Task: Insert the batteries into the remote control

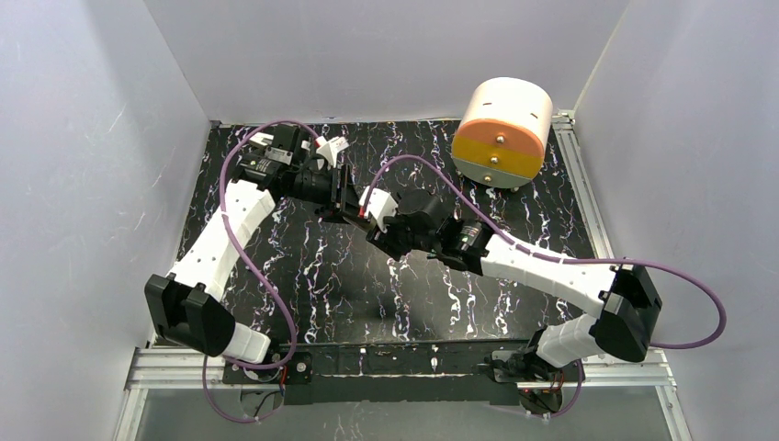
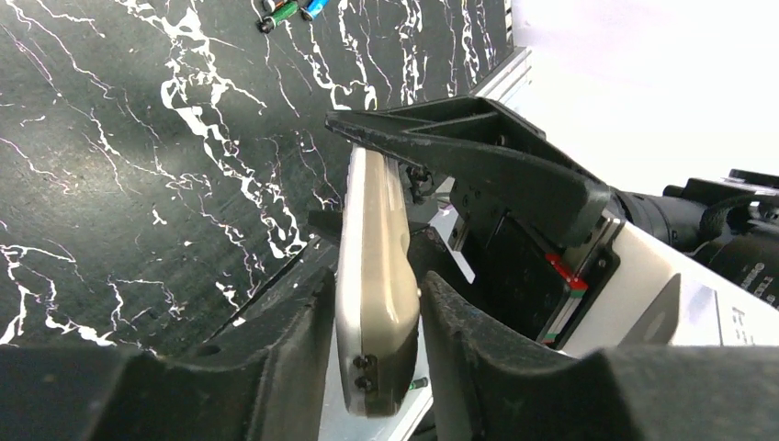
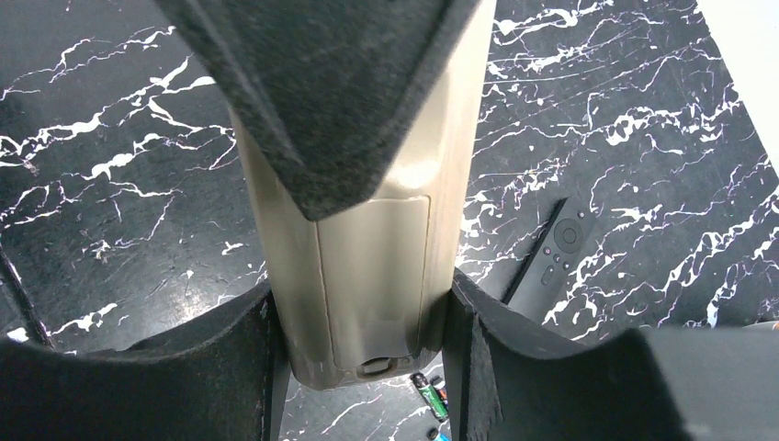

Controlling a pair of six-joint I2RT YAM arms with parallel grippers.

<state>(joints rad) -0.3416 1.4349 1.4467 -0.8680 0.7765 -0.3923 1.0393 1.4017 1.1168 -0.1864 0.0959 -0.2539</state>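
Both arms meet over the table (image 2: 110, 202), and the remote control (image 2: 372, 239) hangs in the air between them. The left end effector (image 2: 377, 285) is clamped on one end, pads pressing both long sides. The right end effector (image 3: 358, 294) grips the other end the same way, battery door facing its camera. The batteries (image 2: 287, 11), green and blue, lie on the table well beyond the left fingers, and a long black strip (image 3: 549, 266) lies beside the right end effector.
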